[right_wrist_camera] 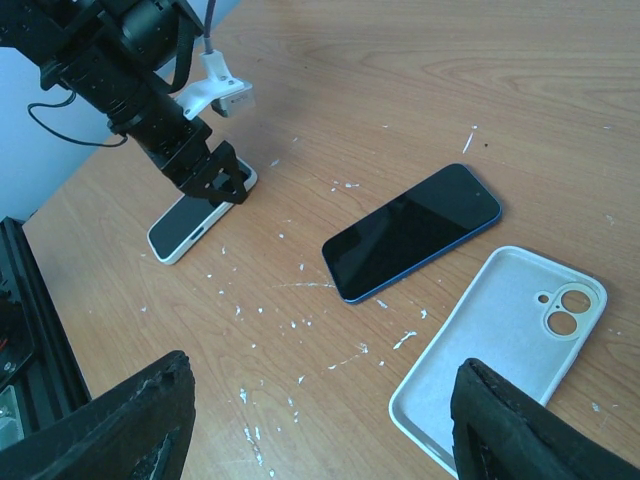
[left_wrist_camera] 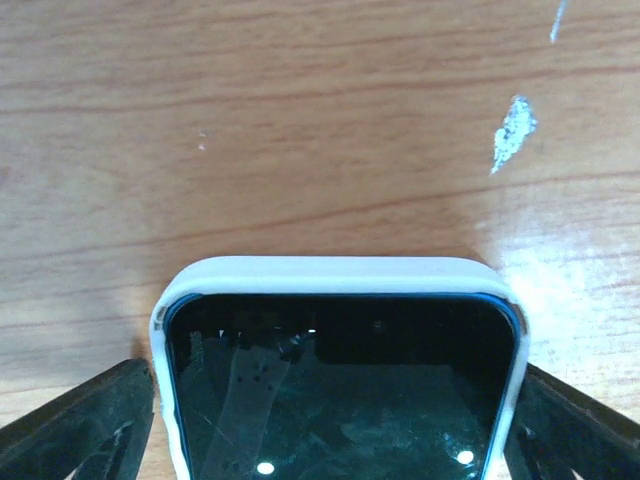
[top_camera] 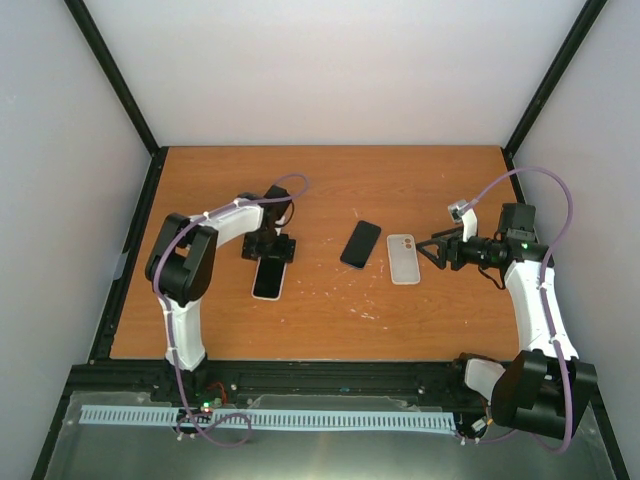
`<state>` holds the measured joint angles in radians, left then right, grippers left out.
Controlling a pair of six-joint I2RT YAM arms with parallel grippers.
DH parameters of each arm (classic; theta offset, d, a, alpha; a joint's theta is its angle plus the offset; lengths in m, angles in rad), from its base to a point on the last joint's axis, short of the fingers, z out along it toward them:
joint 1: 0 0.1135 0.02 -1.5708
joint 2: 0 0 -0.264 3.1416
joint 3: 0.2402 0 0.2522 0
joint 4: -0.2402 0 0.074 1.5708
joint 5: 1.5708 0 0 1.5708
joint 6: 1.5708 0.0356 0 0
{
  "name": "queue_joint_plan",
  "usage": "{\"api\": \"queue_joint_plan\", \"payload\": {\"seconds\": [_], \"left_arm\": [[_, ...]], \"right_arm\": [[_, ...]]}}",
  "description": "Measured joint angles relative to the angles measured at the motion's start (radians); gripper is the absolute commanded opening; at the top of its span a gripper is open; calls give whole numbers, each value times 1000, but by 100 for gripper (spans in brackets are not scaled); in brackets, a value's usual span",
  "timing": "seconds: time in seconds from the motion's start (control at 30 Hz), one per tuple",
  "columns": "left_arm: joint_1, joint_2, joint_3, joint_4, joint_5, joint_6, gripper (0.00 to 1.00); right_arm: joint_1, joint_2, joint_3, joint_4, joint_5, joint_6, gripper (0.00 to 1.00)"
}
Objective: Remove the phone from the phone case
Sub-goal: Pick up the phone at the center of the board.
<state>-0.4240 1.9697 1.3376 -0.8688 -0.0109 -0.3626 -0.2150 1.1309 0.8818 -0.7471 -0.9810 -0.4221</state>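
The table (top_camera: 330, 170) is the biggest help here: the cased phone (top_camera: 268, 280) lies flat on it, left of centre in the top view, so the wood can take the downward load. The left gripper (top_camera: 270, 252) stands over the handset's upper end, spread wide, with its 2 fingers (left_wrist_camera: 85, 420) in the lower corners of the left wrist view, hard by the 2 long sides. Whether they already press on it I cannot tell.

I judge the step in hand to be securing that handset. A good grip would clamp the sides squarely and low, then hold firm while the rim is peeled away. A tilted squeeze would likely make the shell slip.

The right gripper (top_camera: 437, 250), right of centre in the top view, is open and holds nothing. It hovers near an empty case (right_wrist_camera: 500, 340) and a bare phone (right_wrist_camera: 412, 232) lying apart from each other.

The white case (left_wrist_camera: 340, 272) shows as a smooth rounded rim across the lower half of the left wrist view. Inside it sits the phone (left_wrist_camera: 340, 390), with a glossy black screen, a thin blue edge and 2 small light reflections.
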Motion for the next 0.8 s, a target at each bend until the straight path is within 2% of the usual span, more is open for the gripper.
{"api": "queue_joint_plan", "payload": {"seconds": [0.2,0.37,0.53,0.67,0.8], "left_arm": [[-20,13,24,-27,-32,-17,64],[-28,13,26,-30,-47,-31,53],[-29,6,28,-35,-44,-38,52],[-30,-64,41,-39,26,-43,51],[-35,-187,136,-7,131,-61,50]], "right_arm": [[0,0,0,0,0,0,70],[0,0,0,-1,0,0,70],[0,0,0,-2,1,0,70],[11,0,2,-7,13,0,71],[138,8,36,-37,62,-1,68]]}}
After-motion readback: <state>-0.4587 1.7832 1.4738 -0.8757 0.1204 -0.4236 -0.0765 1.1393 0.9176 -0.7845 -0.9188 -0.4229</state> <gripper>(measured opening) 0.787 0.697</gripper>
